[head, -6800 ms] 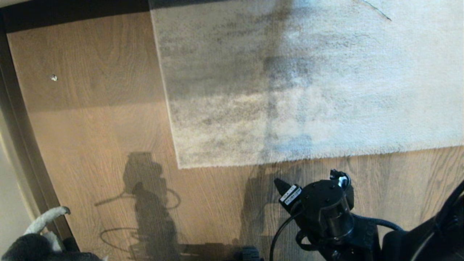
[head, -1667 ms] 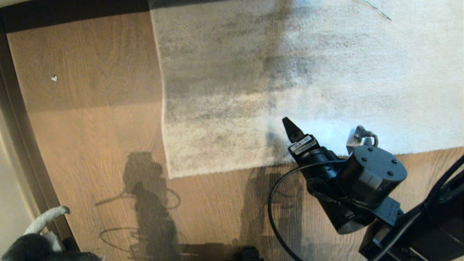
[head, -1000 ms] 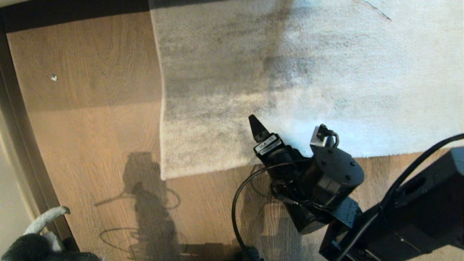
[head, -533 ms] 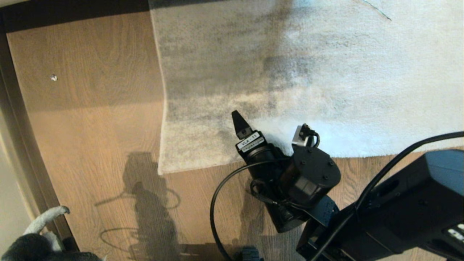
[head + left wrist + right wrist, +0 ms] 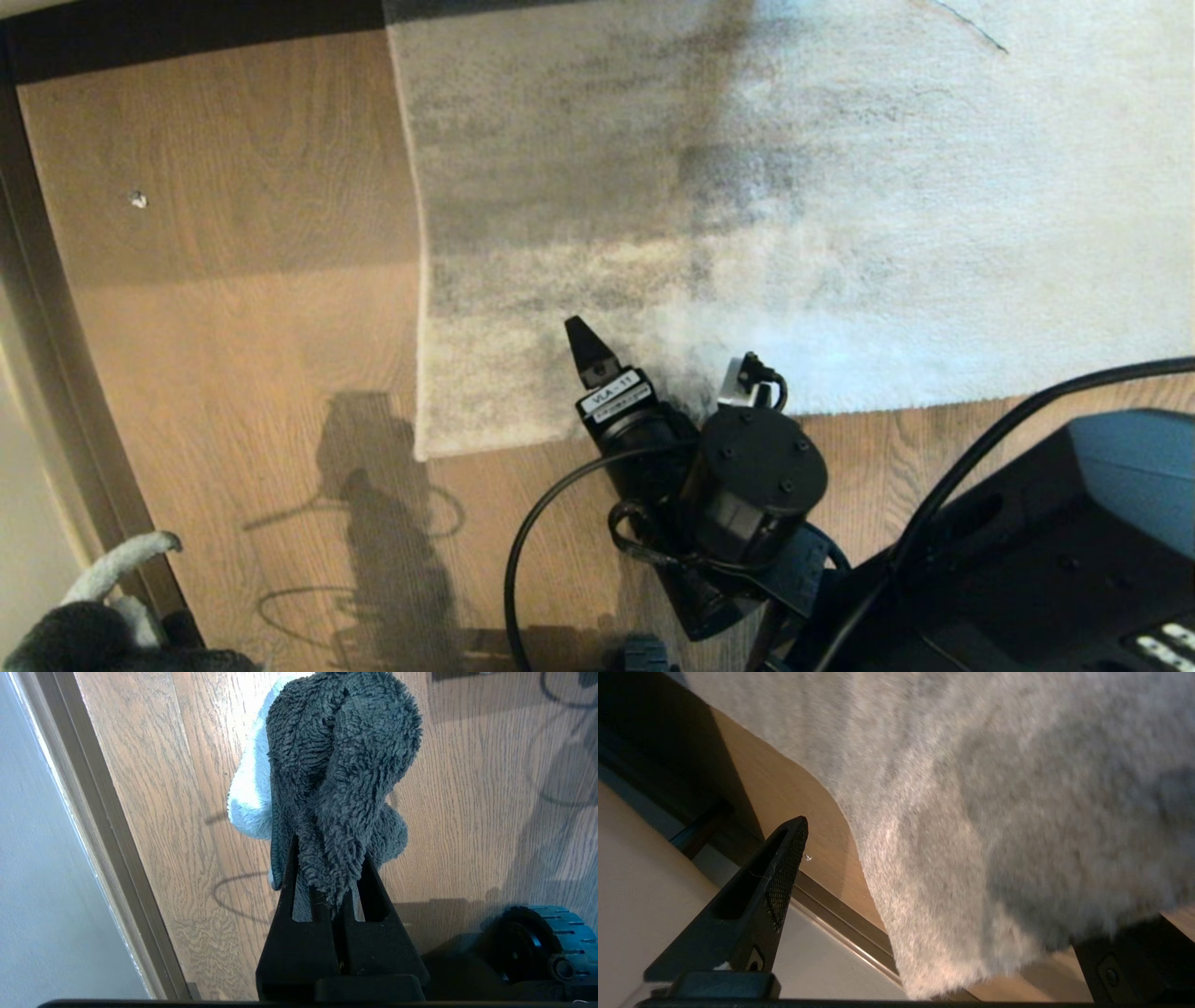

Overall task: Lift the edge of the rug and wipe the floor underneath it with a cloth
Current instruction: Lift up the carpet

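The grey mottled rug [image 5: 747, 215] lies on the brown plank floor [image 5: 233, 373], its near left corner at the middle of the head view. My right gripper [image 5: 653, 364] is at the rug's near edge, open wide. One finger [image 5: 780, 872] is in the air over the pile. The rug [image 5: 971, 812] lies over the other finger [image 5: 1134, 956] and hides its tip. My left gripper [image 5: 329, 854], parked at the lower left, is shut on the dark fuzzy cloth [image 5: 336, 765] with its white part. The cloth [image 5: 84, 635] hangs above the floor.
A dark threshold strip [image 5: 56, 373] runs along the left side, and a dark band [image 5: 187, 28] lies at the far end. A small white speck [image 5: 138, 199] sits on the floor. My base wheel [image 5: 542, 938] and a black cable [image 5: 523, 551] are close by.
My right gripper has slid left along the rug's near edge, still open. The rug's corner has shifted left since the first frame. The left arm and cloth have not moved.
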### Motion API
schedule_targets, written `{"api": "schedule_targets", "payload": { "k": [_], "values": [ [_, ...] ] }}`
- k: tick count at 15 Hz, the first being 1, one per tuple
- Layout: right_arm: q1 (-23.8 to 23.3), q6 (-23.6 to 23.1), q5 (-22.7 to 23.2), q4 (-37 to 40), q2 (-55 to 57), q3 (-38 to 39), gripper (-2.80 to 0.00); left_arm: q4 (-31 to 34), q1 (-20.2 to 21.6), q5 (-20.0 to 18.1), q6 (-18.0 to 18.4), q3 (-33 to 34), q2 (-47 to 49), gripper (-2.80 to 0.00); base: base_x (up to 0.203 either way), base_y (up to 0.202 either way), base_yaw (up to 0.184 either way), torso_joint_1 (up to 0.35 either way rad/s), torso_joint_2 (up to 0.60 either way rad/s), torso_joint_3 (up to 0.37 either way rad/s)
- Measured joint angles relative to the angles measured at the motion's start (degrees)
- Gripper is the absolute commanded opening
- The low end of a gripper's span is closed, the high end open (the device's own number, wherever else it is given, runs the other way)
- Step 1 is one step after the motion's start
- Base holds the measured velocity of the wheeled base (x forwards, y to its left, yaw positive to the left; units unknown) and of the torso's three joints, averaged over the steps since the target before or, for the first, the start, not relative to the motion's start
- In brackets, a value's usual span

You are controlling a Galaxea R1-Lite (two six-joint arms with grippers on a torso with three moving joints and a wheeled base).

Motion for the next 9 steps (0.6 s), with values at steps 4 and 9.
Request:
{"api": "schedule_targets", "payload": {
  "k": [4,9],
  "values": [
    [0.19,1.29,-0.07,0.52,0.22,0.02,0.00,-0.02,0.02,-0.02,0.00,0.00,0.00,-2.80,0.000,0.000,0.000,0.000,0.00,0.000],
    [0.16,1.26,-0.10,0.70,0.85,0.16,0.00,0.00,0.00,0.00,0.00,0.00,0.00,-2.80,0.000,0.000,0.000,0.000,0.00,0.000]
  ]
}}
